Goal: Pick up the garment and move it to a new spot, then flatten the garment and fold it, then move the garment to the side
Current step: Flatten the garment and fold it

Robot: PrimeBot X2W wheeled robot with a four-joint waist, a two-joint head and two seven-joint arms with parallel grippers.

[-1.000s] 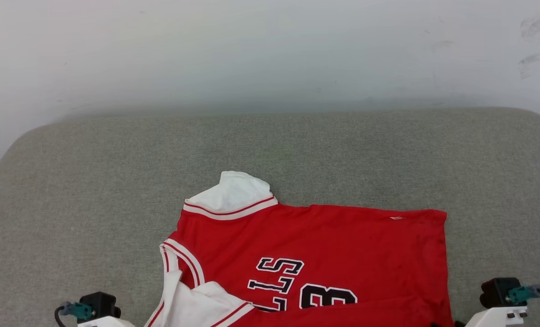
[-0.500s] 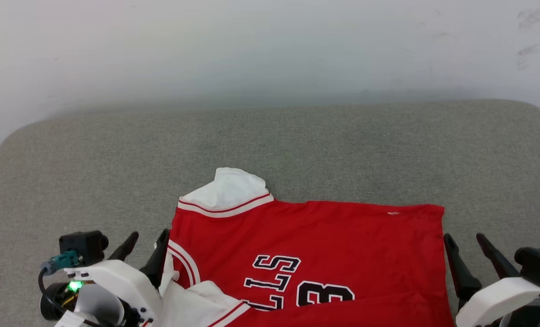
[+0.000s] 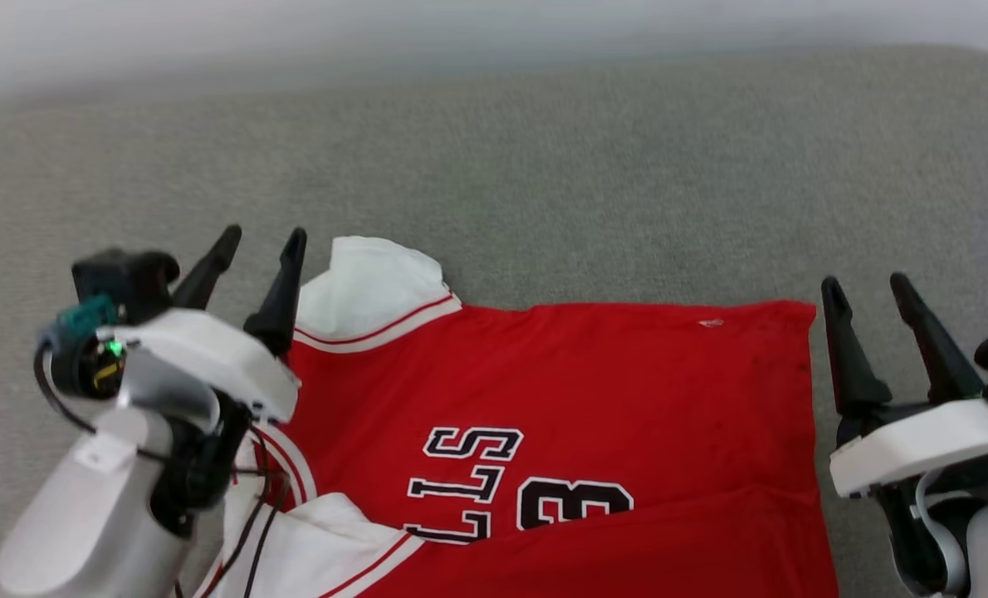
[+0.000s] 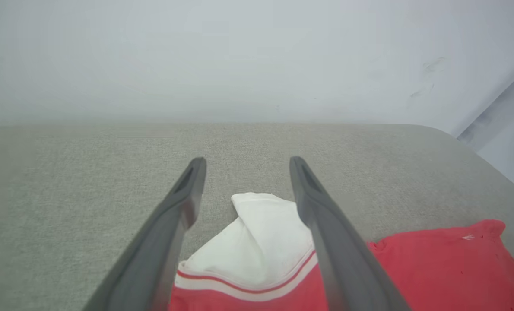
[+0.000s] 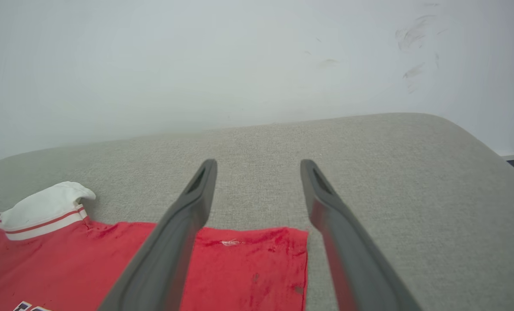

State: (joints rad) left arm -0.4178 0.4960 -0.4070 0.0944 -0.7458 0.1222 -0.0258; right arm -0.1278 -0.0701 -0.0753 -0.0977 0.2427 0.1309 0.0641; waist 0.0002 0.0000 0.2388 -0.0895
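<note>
grey fabric surface meets white wall; spread left pincer, right pincer flank garment.

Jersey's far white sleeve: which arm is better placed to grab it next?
Left, probably. The left gripper is open right beside the white sleeve, which lies between its fingers in the left wrist view. The right gripper, also open, sits by the red hem corner of the jersey, on the opposite side.

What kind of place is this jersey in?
Probably an indoor garment-folding station: the jersey lies on a grey fabric-covered surface with rounded corners, against a plain, scuffed white wall.
</note>
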